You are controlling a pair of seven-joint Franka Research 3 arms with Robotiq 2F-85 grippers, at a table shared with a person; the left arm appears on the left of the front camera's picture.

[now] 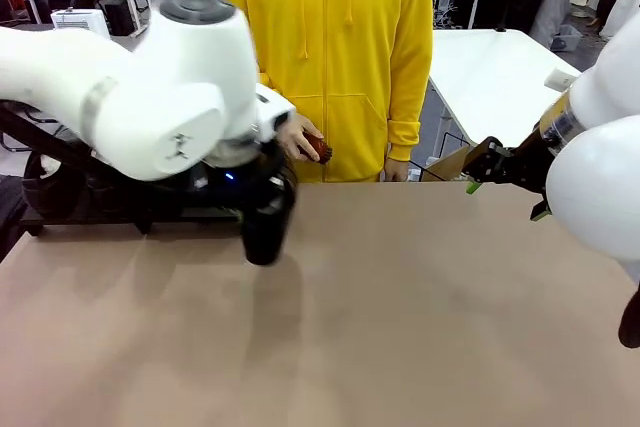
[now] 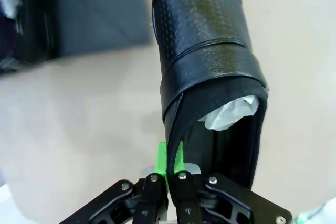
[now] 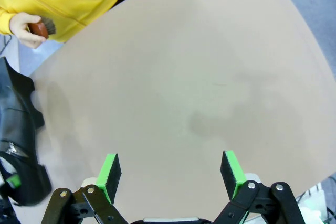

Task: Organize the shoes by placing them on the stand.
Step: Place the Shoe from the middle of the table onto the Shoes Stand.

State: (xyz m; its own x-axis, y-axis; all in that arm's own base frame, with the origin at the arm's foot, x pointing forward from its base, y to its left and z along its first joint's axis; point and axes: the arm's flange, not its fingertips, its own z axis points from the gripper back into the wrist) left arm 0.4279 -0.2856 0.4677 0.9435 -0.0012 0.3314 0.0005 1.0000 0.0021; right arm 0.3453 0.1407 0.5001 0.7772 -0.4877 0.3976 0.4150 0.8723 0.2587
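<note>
My left gripper (image 1: 262,209) is shut on a glossy black shoe (image 1: 266,232) that hangs toe-down just above the tan table, left of centre. In the left wrist view the green pads (image 2: 164,157) pinch the rim of the shoe (image 2: 205,51), whose opening shows white paper stuffing. The black stand (image 1: 110,203) lies at the far left, mostly hidden behind my left arm; its flat dark top (image 2: 97,14) is close beside the shoe's toe. My right gripper (image 1: 478,175) hovers open at the far right edge, and its fingers (image 3: 110,174) hold nothing.
A person in a yellow hoodie (image 1: 330,47) stands at the far side, with a small brown brush (image 1: 320,151) in one hand. The tan tabletop (image 1: 400,317) stretches bare across the middle and right. A dark shape (image 2: 13,24) sits on the stand's left part.
</note>
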